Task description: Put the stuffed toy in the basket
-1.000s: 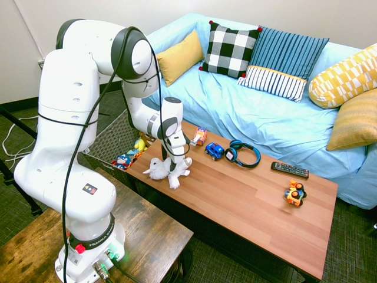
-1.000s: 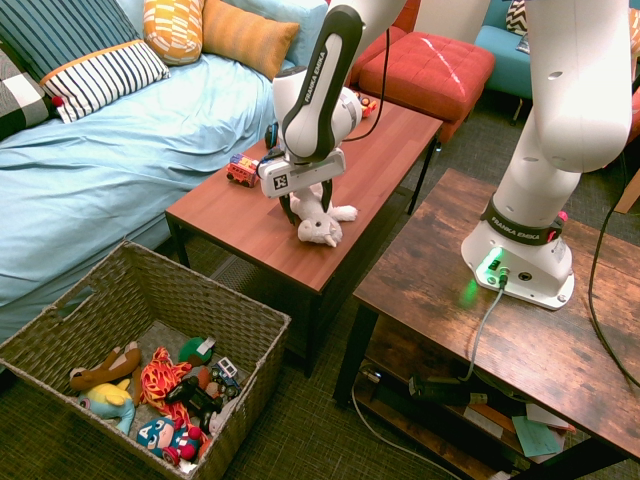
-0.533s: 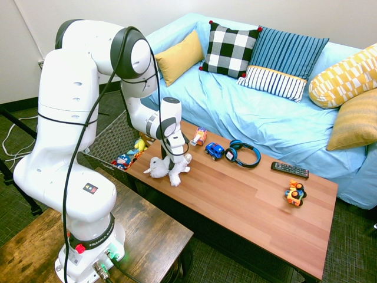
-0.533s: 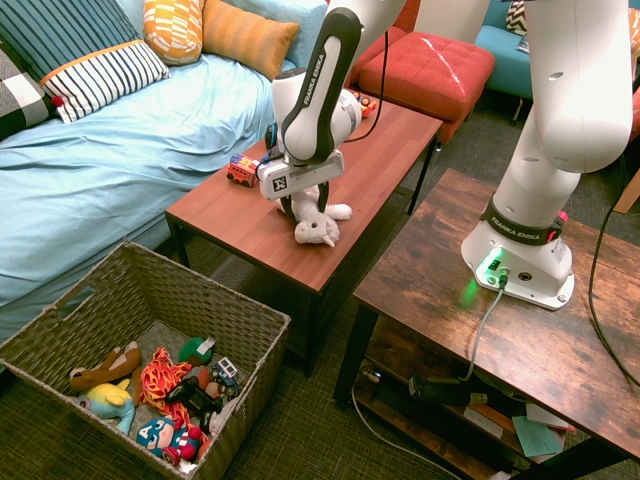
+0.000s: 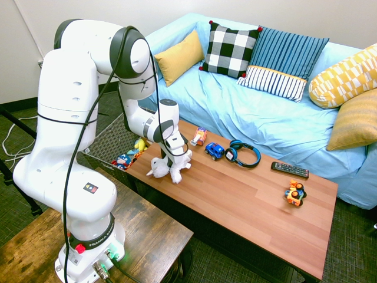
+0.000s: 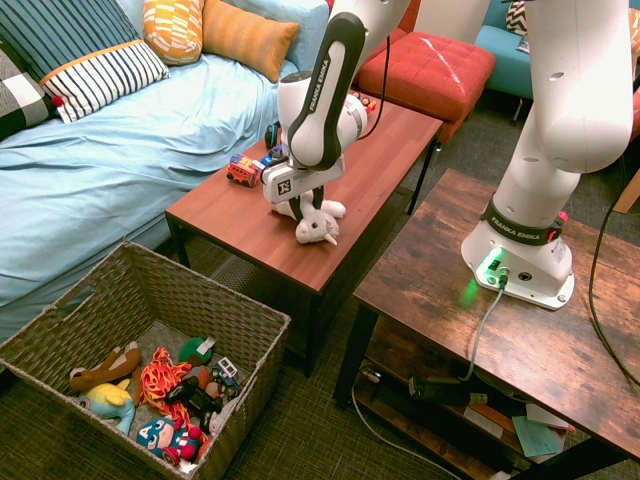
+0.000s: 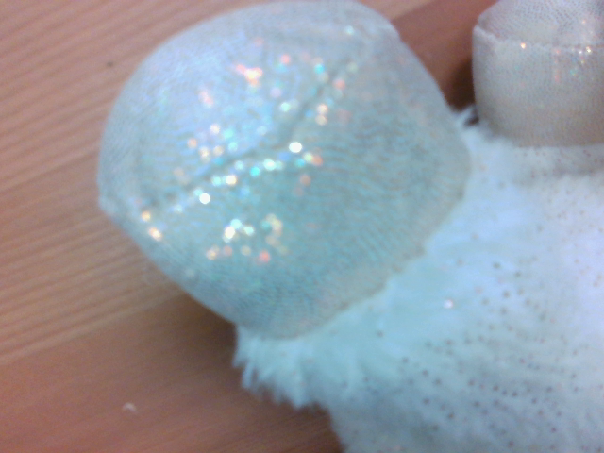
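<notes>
Your stuffed toy [image 6: 318, 228] lies on the coffee table [image 6: 230, 215], toward the near end as the second exterior view shows it, with its head turned toward the near edge. In that view the basket [image 6: 210, 290] stands on the floor, near and to the left, with other toys [image 6: 165, 385] inside. The gripper [image 6: 307, 209] is down at the plush; its fingers are drawn in on the white body behind the head, and you may take it as clamped there. No clear lift from the tabletop can be seen.

Handling, as judged: light, soft and yielding, with little risk of breakage. The wrist view shows long fur [image 7: 510, 283] and a smooth, glittery rounded end [image 7: 283, 170] on one limb. Expect the fur to compress and perhaps slide; a pinch of pile alone would be a poor hold. The glittery ends look slicker, and you are advised not to rely on them.

Recommended hold: the thick of the body, just behind the head, with stuffing between the fingers. Make the squeeze firm, then test it with a short lift. Allow for head and limbs hanging and swinging, and give yourself height over the basket's wall so that nothing catches.
</notes>
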Tool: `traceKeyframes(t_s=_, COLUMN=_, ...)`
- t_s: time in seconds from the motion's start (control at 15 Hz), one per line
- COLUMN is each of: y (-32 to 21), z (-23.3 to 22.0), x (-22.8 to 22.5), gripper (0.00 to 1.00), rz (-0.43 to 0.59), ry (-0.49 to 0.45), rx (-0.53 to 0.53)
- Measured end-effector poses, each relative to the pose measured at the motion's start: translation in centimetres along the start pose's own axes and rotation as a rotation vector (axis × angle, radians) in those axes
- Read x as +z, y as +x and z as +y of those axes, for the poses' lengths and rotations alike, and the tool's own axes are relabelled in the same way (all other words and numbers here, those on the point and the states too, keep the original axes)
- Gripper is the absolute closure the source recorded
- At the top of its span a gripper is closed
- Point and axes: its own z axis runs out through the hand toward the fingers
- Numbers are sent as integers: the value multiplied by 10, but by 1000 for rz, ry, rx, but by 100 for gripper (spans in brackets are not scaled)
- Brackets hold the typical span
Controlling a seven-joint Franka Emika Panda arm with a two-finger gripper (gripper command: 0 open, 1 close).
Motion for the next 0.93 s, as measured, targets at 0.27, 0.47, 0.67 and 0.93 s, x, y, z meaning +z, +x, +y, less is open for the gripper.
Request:
traceKeyframes(t_s=0.27, y=-33, z=-24, x=-55, gripper=100, rz=66, ry=75, rx=-162)
traceKeyframes(t_s=0.47, y=-79, z=-60, x=-113, gripper=100, rz=110, ry=114, rx=-230)
traceKeyframes(t_s=0.67, y=-139, z=-102, x=-133, gripper=100, rz=125, ry=146, rx=-282)
traceKeyframes(t_s=0.93, y=-211, z=-158, x=-98, gripper=100, rz=125, ry=150, rx=-355)
